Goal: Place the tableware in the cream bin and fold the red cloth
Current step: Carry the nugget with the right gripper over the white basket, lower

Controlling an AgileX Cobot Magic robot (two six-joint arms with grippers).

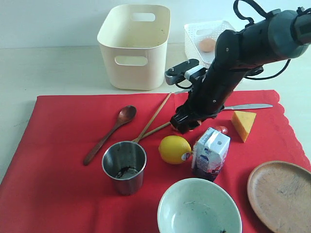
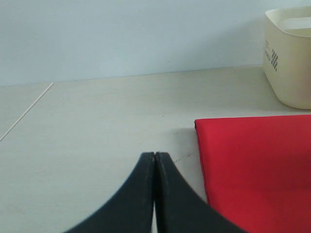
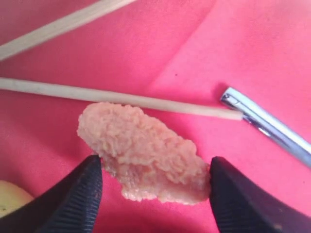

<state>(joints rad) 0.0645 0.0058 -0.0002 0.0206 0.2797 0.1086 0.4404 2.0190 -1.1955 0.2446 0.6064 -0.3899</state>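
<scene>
The red cloth (image 1: 58,160) lies spread flat under the tableware: a dark wooden spoon (image 1: 109,133), crossed chopsticks (image 1: 153,119), a silver knife (image 1: 248,106), a steel cup (image 1: 124,166), a pale bowl (image 1: 198,208) and a brown plate (image 1: 281,194). The cream bin (image 1: 136,46) stands behind the cloth. My right gripper (image 1: 184,124) is down on the cloth beside the chopsticks. In the right wrist view the right gripper (image 3: 155,189) has both fingers against a pink crumbly food piece (image 3: 146,150), near a chopstick (image 3: 121,98) and the knife (image 3: 272,128). My left gripper (image 2: 155,155) is shut and empty, off the cloth's (image 2: 257,165) corner.
A lemon (image 1: 174,149), a small milk carton (image 1: 210,153) and a cheese wedge (image 1: 243,124) crowd the cloth around my right gripper. A white lattice basket (image 1: 197,34) holding an egg (image 1: 207,45) stands right of the bin. The left wrist view shows the bin's (image 2: 291,58) side.
</scene>
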